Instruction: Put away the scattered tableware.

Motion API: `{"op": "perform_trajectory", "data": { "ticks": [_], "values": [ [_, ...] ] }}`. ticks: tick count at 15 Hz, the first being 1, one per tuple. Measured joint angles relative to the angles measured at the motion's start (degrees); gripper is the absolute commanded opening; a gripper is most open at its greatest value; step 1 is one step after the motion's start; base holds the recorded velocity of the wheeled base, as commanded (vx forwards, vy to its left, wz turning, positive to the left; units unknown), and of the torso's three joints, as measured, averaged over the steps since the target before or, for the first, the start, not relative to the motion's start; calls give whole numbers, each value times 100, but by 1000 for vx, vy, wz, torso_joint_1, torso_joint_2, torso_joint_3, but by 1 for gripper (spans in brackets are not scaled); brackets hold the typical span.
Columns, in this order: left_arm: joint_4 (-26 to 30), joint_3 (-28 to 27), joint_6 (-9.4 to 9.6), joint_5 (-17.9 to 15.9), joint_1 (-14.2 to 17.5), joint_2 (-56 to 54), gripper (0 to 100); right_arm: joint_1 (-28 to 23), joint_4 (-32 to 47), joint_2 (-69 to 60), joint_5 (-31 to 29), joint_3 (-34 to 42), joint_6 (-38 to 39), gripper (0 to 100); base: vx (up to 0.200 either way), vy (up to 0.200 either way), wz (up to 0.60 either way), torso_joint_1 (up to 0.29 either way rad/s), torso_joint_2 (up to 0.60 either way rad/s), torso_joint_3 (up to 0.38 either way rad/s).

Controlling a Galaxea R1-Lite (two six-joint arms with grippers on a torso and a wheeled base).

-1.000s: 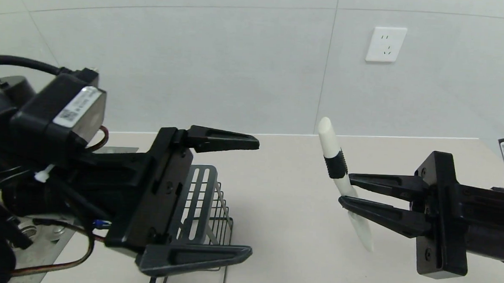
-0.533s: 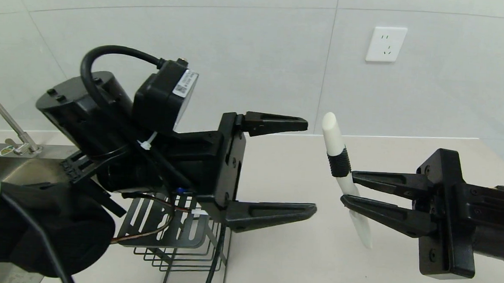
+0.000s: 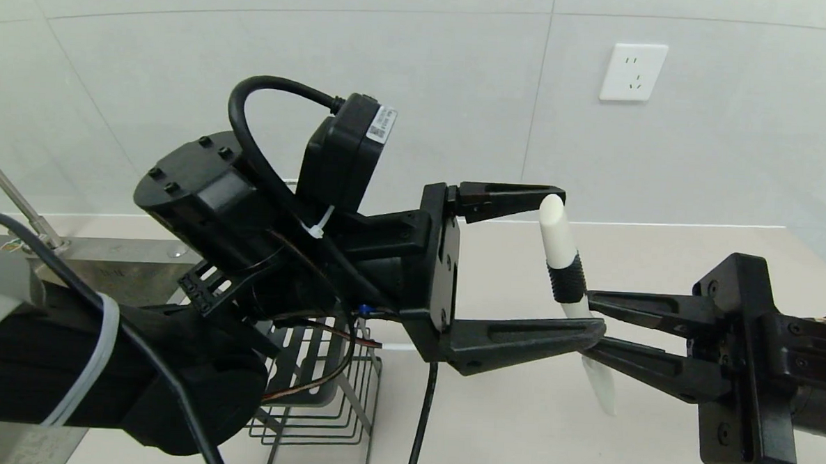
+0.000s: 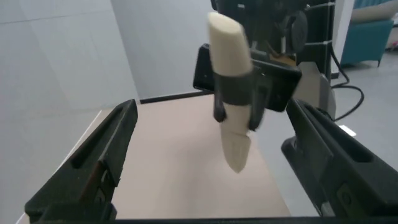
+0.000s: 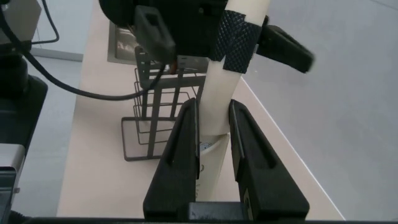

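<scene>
The right gripper (image 3: pixel 588 323) has its fingers closed on a white knife (image 3: pixel 554 231), pinching it just below the black band on the handle. The knife stands nearly upright in the air above the worktop (image 3: pixel 502 417), to the right of the wire rack (image 3: pixel 322 402) and higher than it, with the handle end up and the flat blade pointing down.

The left gripper (image 3: pixel 580 263) is also raised above and to the right of the rack, with its fingers spread wide, one on each side of the knife. In the left wrist view the knife (image 4: pixel 231 93) stands in the gap of the left gripper (image 4: pixel 211 109), clear of both fingers. The right wrist view shows the right gripper (image 5: pixel 213 112) clamping the knife (image 5: pixel 239 37), with the rack (image 5: pixel 155 106) on the worktop beyond.
</scene>
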Motion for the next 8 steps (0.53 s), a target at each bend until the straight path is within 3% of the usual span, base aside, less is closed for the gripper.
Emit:
{"op": "perform_trajectory", "data": {
  "ticks": [3, 8],
  "values": [
    [-210, 30, -173, 69, -52, -5, 100, -16, -2, -4, -2, 17, -9, 0, 0, 0, 0, 0, 0, 0],
    [-319, 155, -201, 173, -90, 23, 100, -20, -62, 61, -6, -24, -35, 0, 0, 0, 0, 0, 0, 0]
  ]
}}
